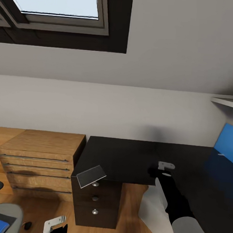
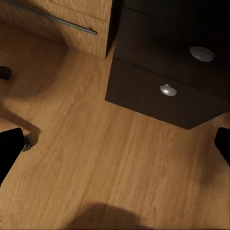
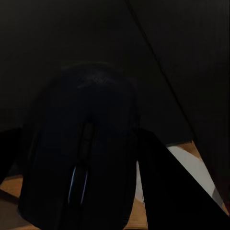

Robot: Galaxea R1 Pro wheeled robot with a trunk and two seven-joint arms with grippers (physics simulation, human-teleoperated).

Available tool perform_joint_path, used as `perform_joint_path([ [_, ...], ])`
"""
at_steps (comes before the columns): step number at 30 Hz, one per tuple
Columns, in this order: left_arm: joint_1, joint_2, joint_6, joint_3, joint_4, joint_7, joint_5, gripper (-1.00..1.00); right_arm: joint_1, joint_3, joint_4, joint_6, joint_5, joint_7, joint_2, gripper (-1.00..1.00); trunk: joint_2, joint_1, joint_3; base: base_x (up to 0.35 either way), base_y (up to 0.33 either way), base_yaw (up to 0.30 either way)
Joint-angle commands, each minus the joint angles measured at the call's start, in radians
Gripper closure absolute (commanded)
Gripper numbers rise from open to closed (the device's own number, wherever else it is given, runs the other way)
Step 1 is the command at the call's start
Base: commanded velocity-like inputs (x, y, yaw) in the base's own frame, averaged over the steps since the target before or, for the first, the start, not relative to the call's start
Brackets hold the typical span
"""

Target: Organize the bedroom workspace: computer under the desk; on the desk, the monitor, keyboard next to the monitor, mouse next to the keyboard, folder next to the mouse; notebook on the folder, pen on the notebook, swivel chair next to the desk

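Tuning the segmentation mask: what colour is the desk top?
Black, glossy. The desk shows best in the head view, beside the light wooden dresser.

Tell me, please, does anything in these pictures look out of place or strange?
A flat grey sheet-like thing lies tilted at the front left corner of the black desk, partly overhanging the edge above the drawers. I cannot tell what it is. The right gripper holds the dark mouse over the desk.
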Motion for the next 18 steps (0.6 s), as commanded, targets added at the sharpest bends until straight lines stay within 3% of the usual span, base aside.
perform_joint_path([
  [1, 0.000, 0.003, 0.003, -0.002, -0.001, 0.008, 0.010, -1.00, -0.001, -0.012, 0.000, 0.001, -0.014, -0.009, 0.001, 1.00, -0.001, 0.000, -0.001, 0.000, 0.000, -0.260],
  [12, 0.000, 0.009, 0.001, -0.002, 0.000, 0.008, 0.011, -1.00, -0.001, -0.054, 0.016, 0.000, -0.015, -0.007, 0.000, 1.00, -0.001, 0.000, -0.001, 0.000, 0.000, -0.263],
  [18, 0.000, 0.010, 0.002, -0.002, 0.000, 0.008, 0.011, -1.00, -0.001, -0.137, 0.042, -0.003, -0.014, -0.006, -0.001, 1.00, -0.001, 0.000, -0.001, 0.000, 0.000, -0.267],
])
